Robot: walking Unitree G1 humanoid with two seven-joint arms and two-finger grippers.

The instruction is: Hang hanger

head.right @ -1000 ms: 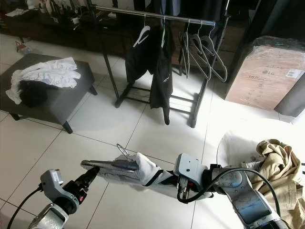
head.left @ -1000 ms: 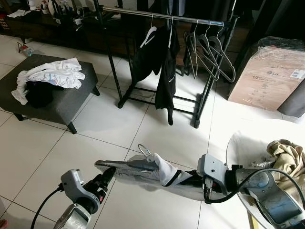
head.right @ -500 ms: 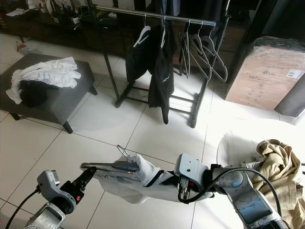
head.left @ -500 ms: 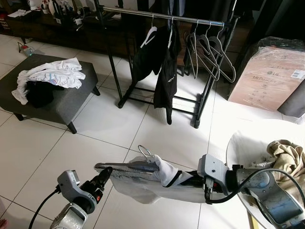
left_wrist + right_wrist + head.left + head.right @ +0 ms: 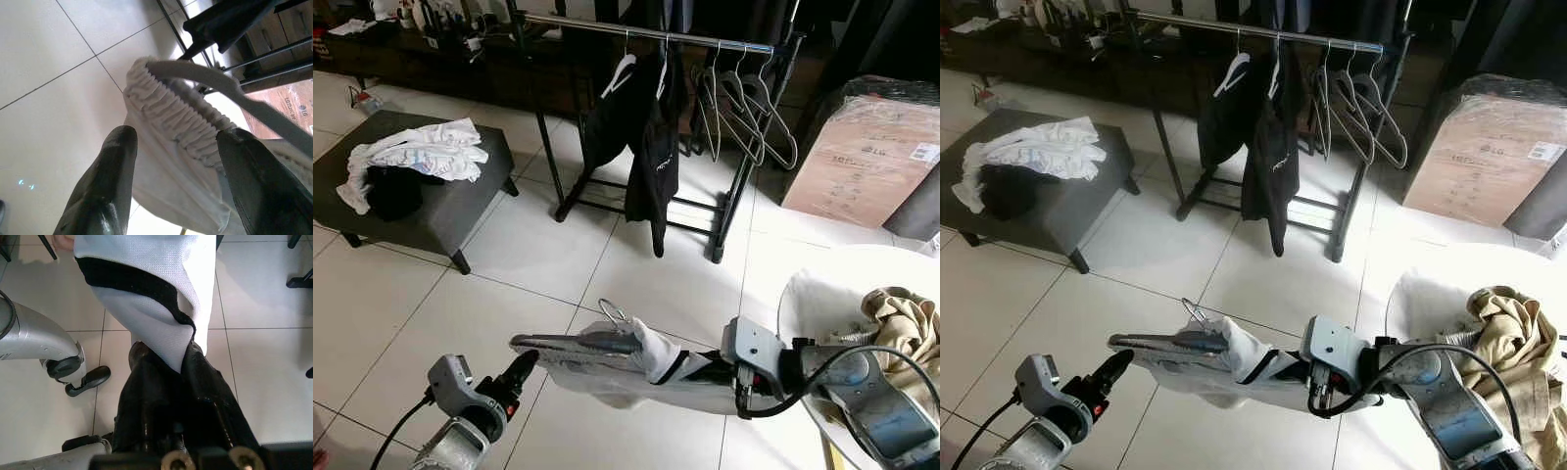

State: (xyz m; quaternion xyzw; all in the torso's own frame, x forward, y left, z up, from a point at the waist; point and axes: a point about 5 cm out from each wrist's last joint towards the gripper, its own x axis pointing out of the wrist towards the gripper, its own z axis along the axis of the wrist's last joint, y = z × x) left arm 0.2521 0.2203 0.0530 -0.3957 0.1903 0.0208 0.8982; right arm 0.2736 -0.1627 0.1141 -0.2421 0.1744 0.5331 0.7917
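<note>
Well beyond both grippers, across the pale tiled floor point(image 5: 538, 255), stands a black metal clothes rack point(image 5: 646, 39) with dark garments point(image 5: 641, 127) and several bare grey hangers point(image 5: 744, 108) on its rail. Off to the left gripper's far side sits a dark grey upholstered stool point(image 5: 440, 211) piled with white and black clothes point(image 5: 411, 162). Behind the right arm is a wrapped brown cardboard box point(image 5: 871, 147).

The right gripper point(image 5: 166, 367) is clamped tight on a white garment with black trim point(image 5: 636, 367), pinching a twisted fold of cloth between its black fingers point(image 5: 142, 396). Threaded through that garment is a grey hanger point(image 5: 582, 343), held level above the floor, its wire hook up.

The left gripper point(image 5: 176, 142) has its fingers point(image 5: 105, 181) spread wide, just short of the hanger's tip and the gathered waistband, one finger on either side, touching neither.
</note>
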